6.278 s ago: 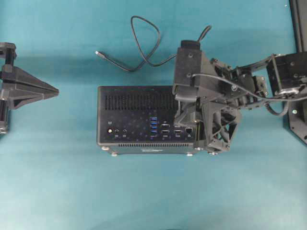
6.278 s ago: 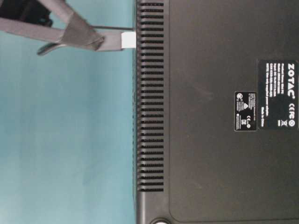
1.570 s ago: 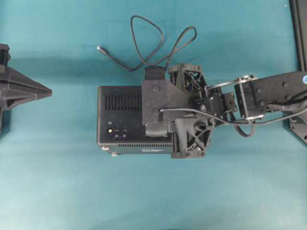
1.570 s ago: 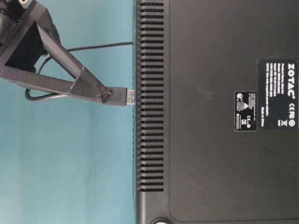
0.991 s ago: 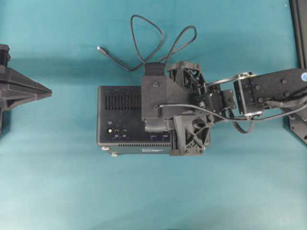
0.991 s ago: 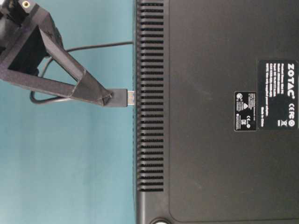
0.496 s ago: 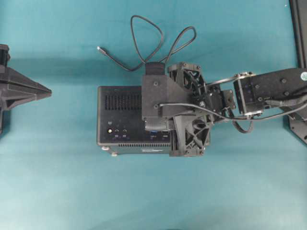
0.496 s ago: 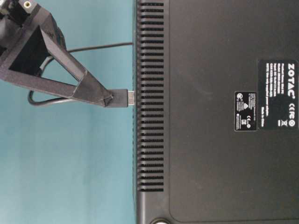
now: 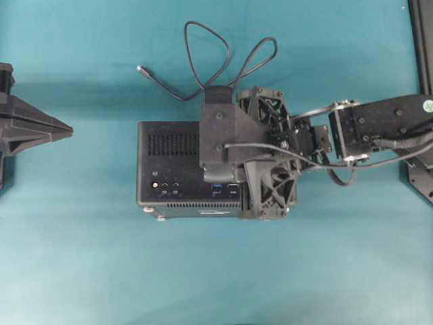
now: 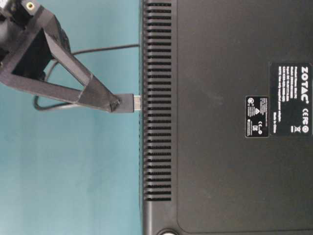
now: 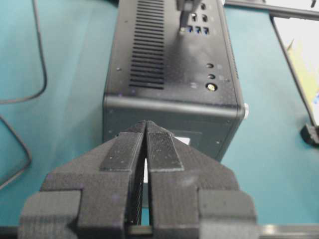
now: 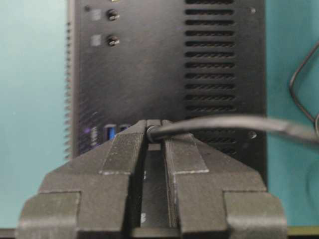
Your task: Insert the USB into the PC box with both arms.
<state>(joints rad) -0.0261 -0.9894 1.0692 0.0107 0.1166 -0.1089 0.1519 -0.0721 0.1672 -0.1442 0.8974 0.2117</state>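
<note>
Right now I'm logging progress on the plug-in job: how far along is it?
Done: the right gripper is clamped on the USB and has it at the PC box. In hand: the plug's metal tip sits at the box's port face, some metal still showing, so it isn't fully seated. Left: pushing it home. The left gripper is shut, clear of the box, not bracing it.

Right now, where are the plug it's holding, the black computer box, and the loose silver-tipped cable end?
USB (image 10: 128, 103): table-level view, black moulded body beyond the tool's tip.
PC box (image 9: 169, 166): overhead view, bare top panel.
Loose cable end (image 9: 139, 69): overhead view, silvery tip.
</note>
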